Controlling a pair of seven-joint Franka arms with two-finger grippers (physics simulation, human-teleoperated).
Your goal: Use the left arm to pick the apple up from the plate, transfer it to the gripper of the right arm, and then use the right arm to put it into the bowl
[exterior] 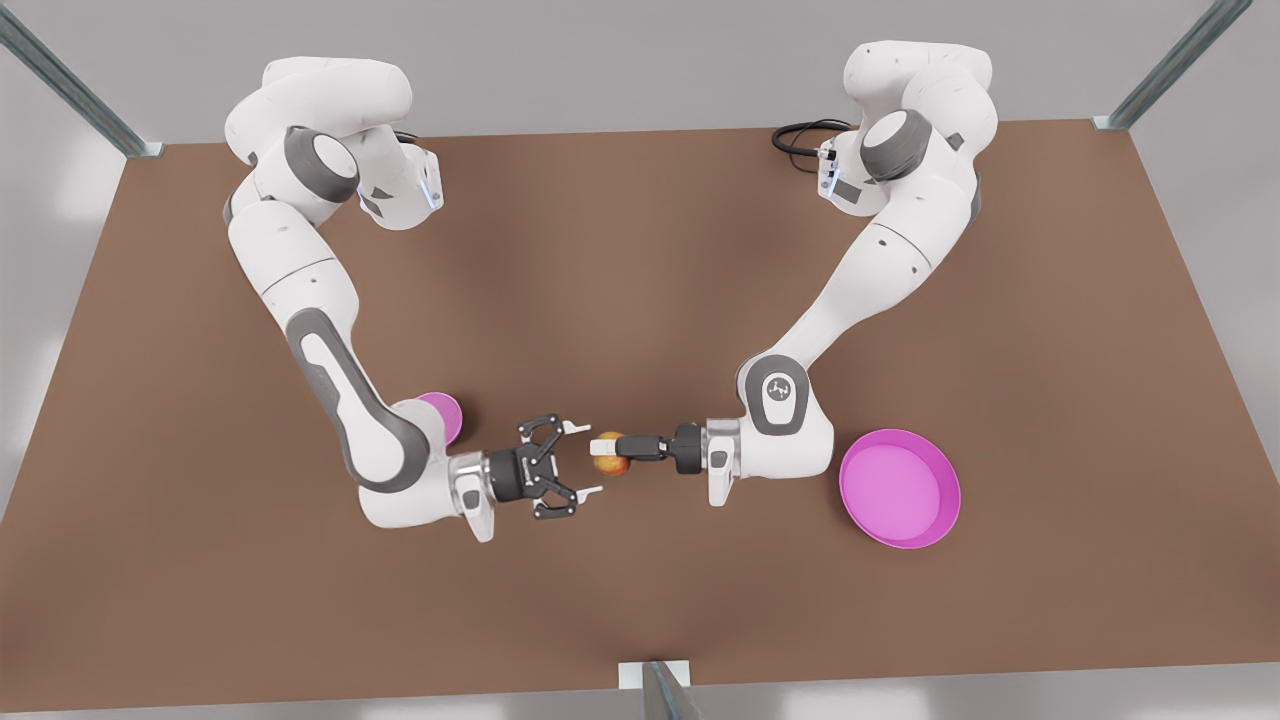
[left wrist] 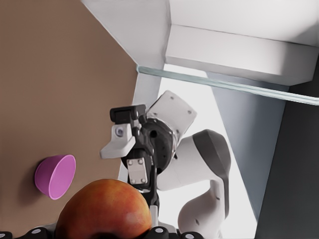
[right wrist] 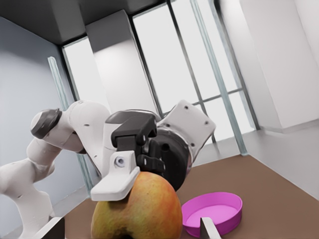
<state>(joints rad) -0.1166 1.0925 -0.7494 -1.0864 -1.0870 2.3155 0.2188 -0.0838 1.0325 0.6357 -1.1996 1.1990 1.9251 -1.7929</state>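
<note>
1. The left hand (exterior: 612, 449) (slim, straight) grips the apple (exterior: 612, 462) above the tabletop (exterior: 640, 250), mid-scene.
2. The right hand (exterior: 580, 460) is spread open, apparently just short of the apple.
3. The bowl (exterior: 443, 413) sits behind the right arm; the plate (exterior: 899, 488) lies at the front view's right.

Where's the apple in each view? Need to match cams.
Front view: the apple mid-table, held by the left gripper.
Left wrist view: close up, the bowl beyond.
Right wrist view: close up, the plate behind.
Shared landmark: the brown table.
</note>
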